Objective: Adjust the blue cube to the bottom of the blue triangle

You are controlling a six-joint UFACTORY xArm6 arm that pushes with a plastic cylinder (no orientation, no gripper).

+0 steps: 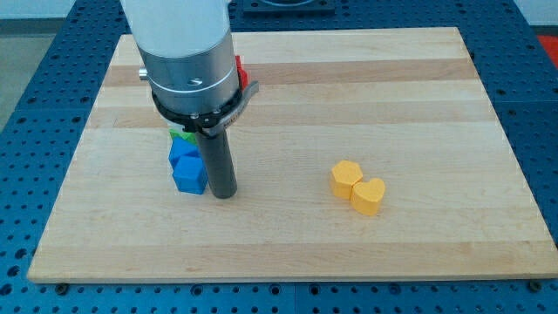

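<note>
Two yellow blocks (pixel 357 187), one blue cube (pixel 189 174) beside my tip (pixel 224 194)

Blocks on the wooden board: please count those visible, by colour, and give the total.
Blue: 2, the blue cube and the blue triangle, left of my tip
Yellow: 2, the yellow hexagon block and the yellow heart block
Green: 1, green block, mostly hidden
Red: 1, red block, mostly hidden
Total: 6
</note>
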